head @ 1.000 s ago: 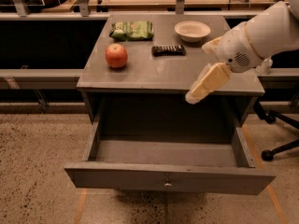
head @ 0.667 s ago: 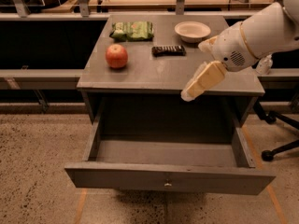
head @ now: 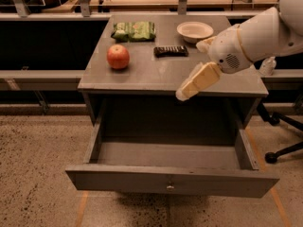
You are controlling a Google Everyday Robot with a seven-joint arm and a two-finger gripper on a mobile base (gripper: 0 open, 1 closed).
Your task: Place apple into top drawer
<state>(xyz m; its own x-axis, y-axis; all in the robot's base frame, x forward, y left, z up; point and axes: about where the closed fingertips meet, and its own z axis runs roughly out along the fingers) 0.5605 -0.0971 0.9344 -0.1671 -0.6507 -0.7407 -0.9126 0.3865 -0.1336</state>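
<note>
**Drawer Out, Apple Yet to Be Lifted**

The gripper (head: 185,92) hangs over the front edge of the cabinet top (head: 156,77), angled down and toward the camera-left side. It appears to be lining up for a reach across the surface. It carries nothing, and it is fully open.

The apple (head: 118,56) sits on the top, well apart from the gripper, off to its camera-left and a little farther back. It has free surface all around it.

Below and in front of the gripper, the drawer (head: 142,179) stands pulled out with its knob (head: 166,187) facing the camera. It seems to have been left open so the fruit can go straight in.

Behind the gripper lie a dark bar (head: 171,51) and a bowl (head: 195,30), with a green packet (head: 134,30) farther back and to camera-left. The pick-up has likely not yet begun. The bar lies nearest the likely path to the apple and looks the one thing at risk of being clipped.
</note>
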